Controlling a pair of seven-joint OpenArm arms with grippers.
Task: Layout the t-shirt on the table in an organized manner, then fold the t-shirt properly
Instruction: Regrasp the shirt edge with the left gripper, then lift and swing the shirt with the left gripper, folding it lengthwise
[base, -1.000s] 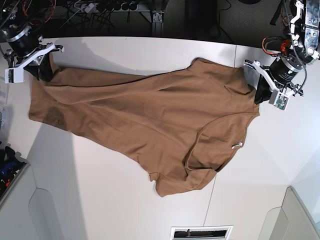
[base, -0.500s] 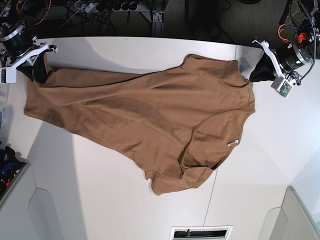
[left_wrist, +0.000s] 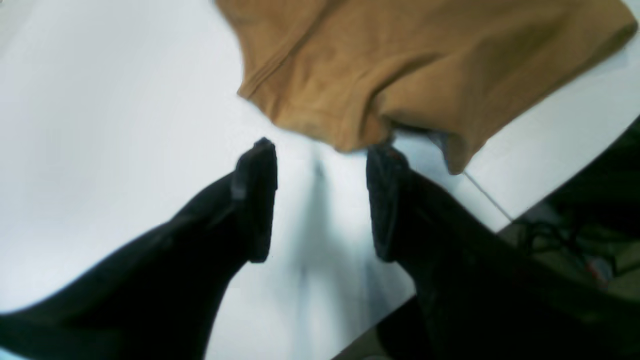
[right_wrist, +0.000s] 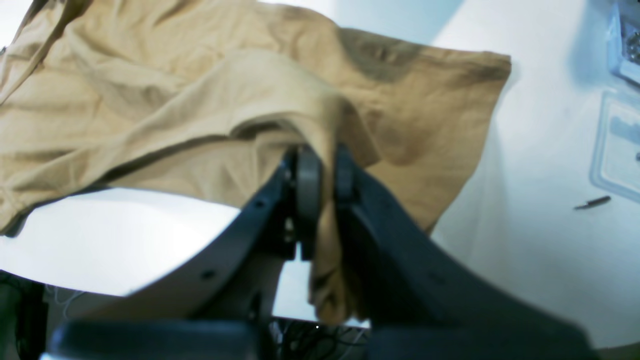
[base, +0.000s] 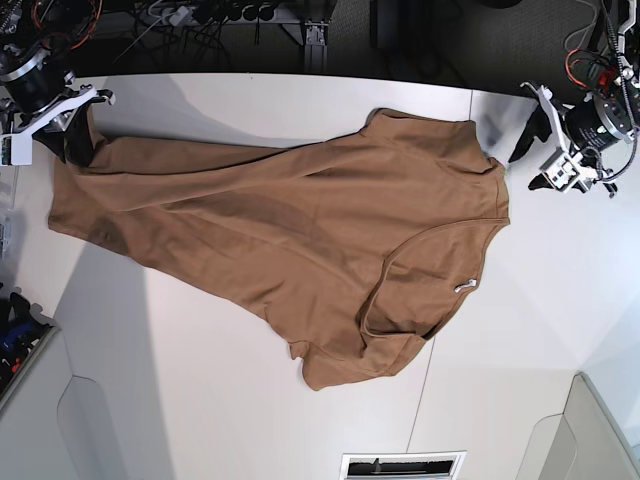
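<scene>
The tan-brown t-shirt (base: 300, 230) lies spread and creased across the white table (base: 200, 400), its collar with a small white tag (base: 465, 287) toward the right. My right gripper (base: 68, 135) at the far left corner is shut on a bunched edge of the shirt. In the right wrist view the cloth (right_wrist: 175, 100) runs down between the closed fingers (right_wrist: 307, 185). My left gripper (base: 533, 155) hangs open just right of the shirt's far right corner. The left wrist view shows its fingers (left_wrist: 260, 165) apart and nothing between them, the shirt's hem (left_wrist: 400, 65) just beyond the tips.
A thin dark seam (base: 420, 400) crosses the table's right part. A slotted vent (base: 400, 465) sits at the near edge. Cables (base: 220, 15) lie beyond the far edge. A clear plastic box (right_wrist: 617, 145) and a small dark pin (right_wrist: 592, 202) lie beside the right gripper.
My left gripper has let go of the shirt's right corner, opened and drawn away to the right. The shirt slid left a little. The right gripper still grips its edge.
</scene>
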